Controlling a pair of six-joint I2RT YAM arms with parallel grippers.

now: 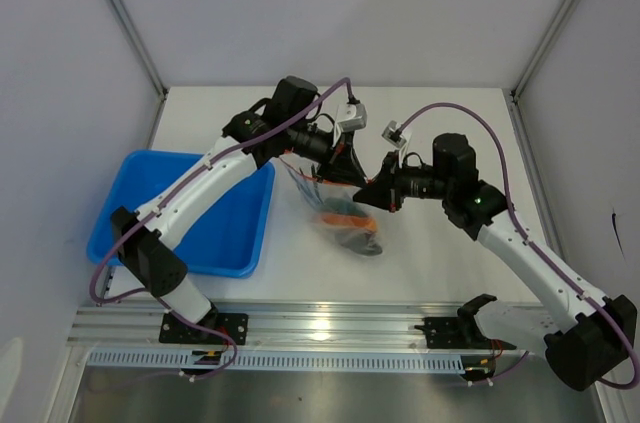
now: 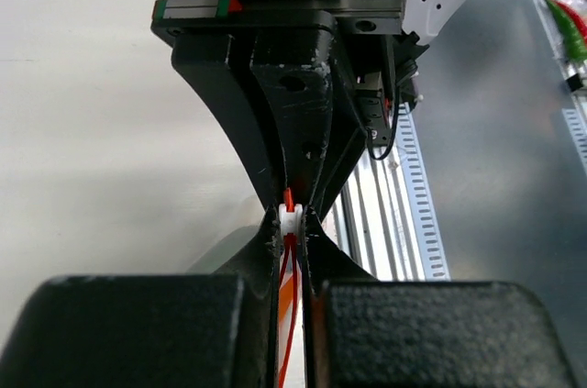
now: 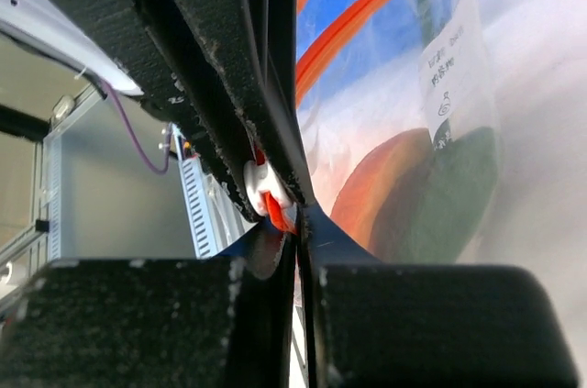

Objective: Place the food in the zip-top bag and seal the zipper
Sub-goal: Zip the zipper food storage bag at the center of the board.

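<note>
The clear zip-top bag (image 1: 322,198) hangs between my two grippers over the table's middle. Inside it lies the food: an orange piece and dark-green pieces (image 3: 463,186), seen from above as an orange band between dark-green ones (image 1: 352,230). My left gripper (image 2: 292,223) is shut on the red-orange zipper (image 2: 288,301), just behind the white slider (image 2: 290,216). Tip to tip with it, my right gripper (image 3: 298,227) is shut on the zipper's red end beside that slider (image 3: 261,188). From above, the left gripper (image 1: 352,175) and right gripper (image 1: 373,189) meet above the bag.
A blue tray (image 1: 180,265) sits at the left under the left arm. The metal rail (image 1: 320,328) with the arm bases runs along the near edge. White walls close in the table behind and on both sides.
</note>
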